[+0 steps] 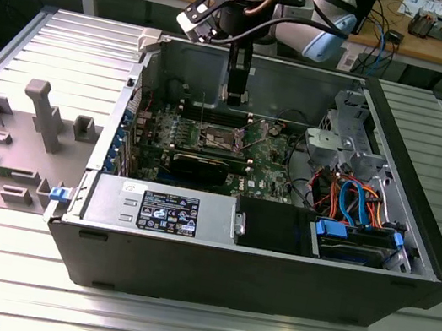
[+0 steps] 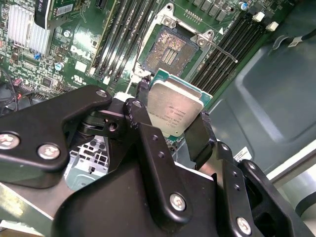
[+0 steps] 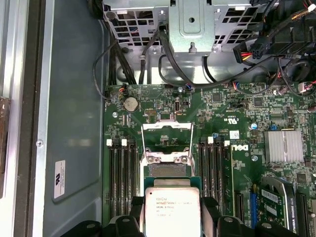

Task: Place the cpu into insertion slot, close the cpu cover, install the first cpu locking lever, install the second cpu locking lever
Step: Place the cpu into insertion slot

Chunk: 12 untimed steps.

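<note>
My gripper [image 2: 170, 126] is shut on the cpu [image 2: 175, 109], a small square chip with a dull silver top, held by two opposite edges between black fingers [image 2: 200, 138]. In both wrist views the cpu hangs a little above the green board, just short of the insertion slot [image 2: 170, 49], whose dark centre lies uncovered. In the first wrist view the cpu [image 3: 171, 205] hides part of the slot [image 3: 168, 170], and the cpu cover [image 3: 167, 127] stands swung open beyond it. A thin locking lever [image 2: 222, 49] runs beside the slot. In the exterior view the gripper [image 1: 235, 95] hangs over the slot [image 1: 219, 137] inside the open case.
Long black memory slots [image 3: 121, 182] flank the socket on both sides. A finned heatsink [image 3: 284, 146] and a metal drive cage [image 3: 190, 22] with cables stand nearby. The case walls [image 1: 268, 289] enclose the board. A grey fixture [image 1: 42, 112] sits at the exterior view's left.
</note>
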### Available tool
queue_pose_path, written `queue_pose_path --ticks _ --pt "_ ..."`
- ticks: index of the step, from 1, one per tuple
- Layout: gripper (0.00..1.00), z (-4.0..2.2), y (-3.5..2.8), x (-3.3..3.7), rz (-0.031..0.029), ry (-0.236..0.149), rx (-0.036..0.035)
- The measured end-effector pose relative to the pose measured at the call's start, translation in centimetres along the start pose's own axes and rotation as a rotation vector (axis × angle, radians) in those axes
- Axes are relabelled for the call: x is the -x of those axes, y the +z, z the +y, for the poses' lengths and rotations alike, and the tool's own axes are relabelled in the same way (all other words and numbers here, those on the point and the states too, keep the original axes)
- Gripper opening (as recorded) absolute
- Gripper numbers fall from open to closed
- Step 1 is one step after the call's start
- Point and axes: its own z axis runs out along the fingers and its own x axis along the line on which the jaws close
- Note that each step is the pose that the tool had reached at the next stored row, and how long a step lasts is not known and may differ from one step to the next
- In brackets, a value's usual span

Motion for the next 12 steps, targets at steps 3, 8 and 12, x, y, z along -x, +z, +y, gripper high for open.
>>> queue_pose_path --ticks 3,8,12 --pt "0.54 -0.01 0.14 0.0 0.0003 0.0 0.0001" --pt "0.54 -0.08 0.91 0.0 0.0008 -0.008 -0.0001" --pt "0.54 -0.09 0.98 0.0 0.0008 -0.01 -0.0002"
